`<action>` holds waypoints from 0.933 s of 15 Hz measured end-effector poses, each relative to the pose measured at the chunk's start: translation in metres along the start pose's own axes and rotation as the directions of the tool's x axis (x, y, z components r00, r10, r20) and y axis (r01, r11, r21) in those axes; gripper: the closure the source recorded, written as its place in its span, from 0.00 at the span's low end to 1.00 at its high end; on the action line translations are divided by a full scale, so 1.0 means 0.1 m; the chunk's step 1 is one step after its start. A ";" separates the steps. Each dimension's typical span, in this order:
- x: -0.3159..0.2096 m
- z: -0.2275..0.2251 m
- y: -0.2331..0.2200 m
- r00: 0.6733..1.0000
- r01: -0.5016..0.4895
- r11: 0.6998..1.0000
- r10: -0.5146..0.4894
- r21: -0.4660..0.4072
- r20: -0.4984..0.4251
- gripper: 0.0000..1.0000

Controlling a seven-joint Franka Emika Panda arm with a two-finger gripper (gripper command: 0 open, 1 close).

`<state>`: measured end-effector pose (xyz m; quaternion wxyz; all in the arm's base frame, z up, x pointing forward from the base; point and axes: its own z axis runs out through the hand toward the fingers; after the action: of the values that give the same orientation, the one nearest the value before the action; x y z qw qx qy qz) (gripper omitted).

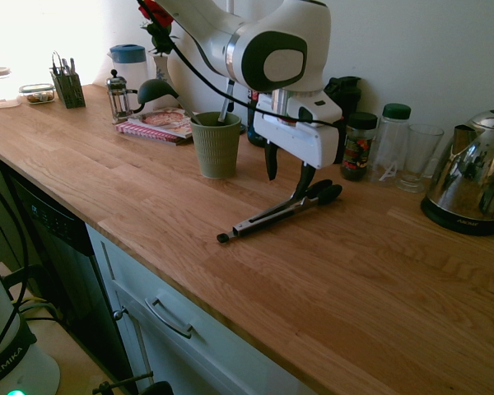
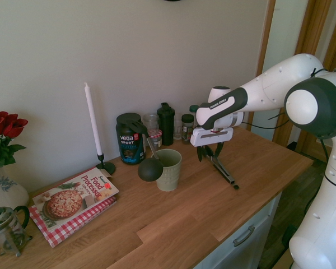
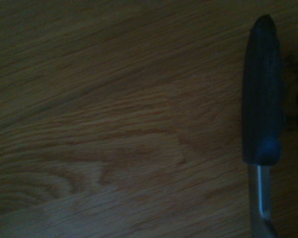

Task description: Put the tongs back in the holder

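The approach to the pick-up is being carried out; nothing is being lifted yet. Going from left to right in the first exterior view, the holder (image 1: 216, 145), a sage-green ribbed cup, is standing upright on the worktop (image 1: 148, 197), and a black ladle (image 1: 156, 89) is already being kept in it, with its bowl leaning out to the left. Just to the right of it, the hand (image 1: 286, 174) is being held above the worktop, pointing straight down. Its fingers are being kept wide apart, and nothing is being gripped or touched by them as far as can be seen. Below it and reaching further left, the tongs (image 1: 281, 211) are lying flat on the wood, near the holder but apart from it, with the black tips toward the wall and the small end tab toward the front edge. In the wrist view one black tip (image 3: 260, 94) is being shown at the side of the picture, not in the centre.

It is judged that the hand is not yet being centred over the tongs. For the next move, a small shift toward the metal arms is being called for, then a descent until the fingers are standing on both sides of them, and only then a closing.
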<state>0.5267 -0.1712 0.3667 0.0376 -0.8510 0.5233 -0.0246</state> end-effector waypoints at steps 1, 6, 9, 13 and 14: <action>0.02 0.06 -0.01 1.000 -0.002 1.000 0.002 -0.004 0.001 1.00; 0.06 0.15 -0.04 1.000 -0.001 1.000 0.001 -0.012 0.005 1.00; 0.08 0.20 -0.06 1.000 -0.001 1.000 0.001 -0.017 0.009 1.00; 0.12 0.29 -0.06 1.000 -0.004 1.000 0.004 -0.020 0.008 1.00; 0.12 0.29 -0.06 1.000 -0.006 1.000 0.006 -0.019 0.009 1.00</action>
<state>0.5397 -0.1784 0.3383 0.0319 -0.8499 0.5258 -0.0158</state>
